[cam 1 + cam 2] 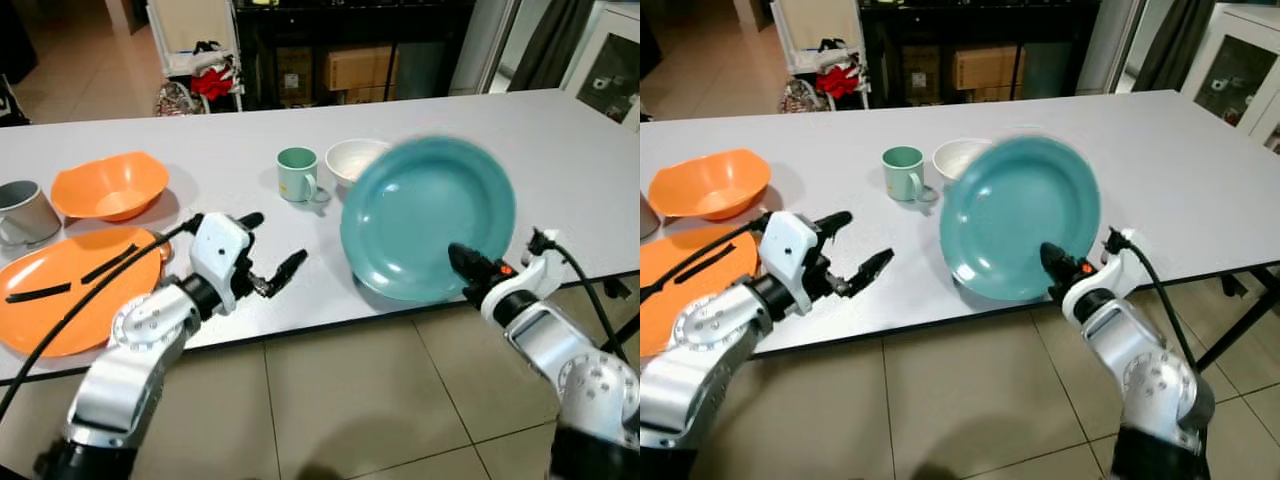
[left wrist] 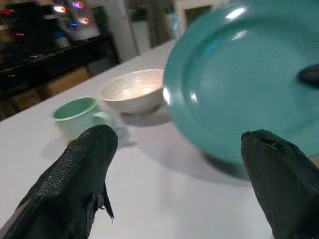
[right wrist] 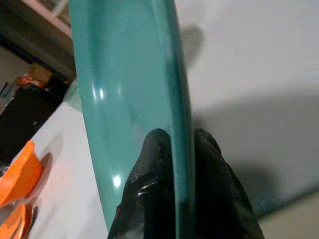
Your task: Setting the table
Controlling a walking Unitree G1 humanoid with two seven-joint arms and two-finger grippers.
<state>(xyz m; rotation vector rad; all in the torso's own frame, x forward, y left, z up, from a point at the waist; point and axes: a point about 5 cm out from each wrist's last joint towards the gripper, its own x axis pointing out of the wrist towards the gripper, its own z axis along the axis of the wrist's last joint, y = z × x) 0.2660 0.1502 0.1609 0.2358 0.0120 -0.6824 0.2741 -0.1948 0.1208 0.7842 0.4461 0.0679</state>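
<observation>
The right pincer (image 1: 462,262) pinches the near rim of the teal plate (image 1: 428,215), one finger on each face, as the right wrist view shows edge-on. The plate is tilted up steeply, its far part raised off the desk (image 1: 560,160) and slightly blurred, its low edge near the desk's front edge; whether that edge touches the top cannot be told.

The left pincer (image 1: 270,250) hovers spread and empty above the front of the desk, just left of the plate, fingers pointed toward it.

Behind the plate stand a white bowl (image 1: 355,158) and, beside it, a green mug (image 1: 297,173). Far to the left lie an orange plate (image 1: 70,290) with two dark sticks (image 1: 108,264) on it, an orange bowl (image 1: 110,186) and a grey mug (image 1: 24,211).

By my reading the setting is under way: the dishes sit in loose clusters, not as places, and the teal plate is yet to be laid flat.
</observation>
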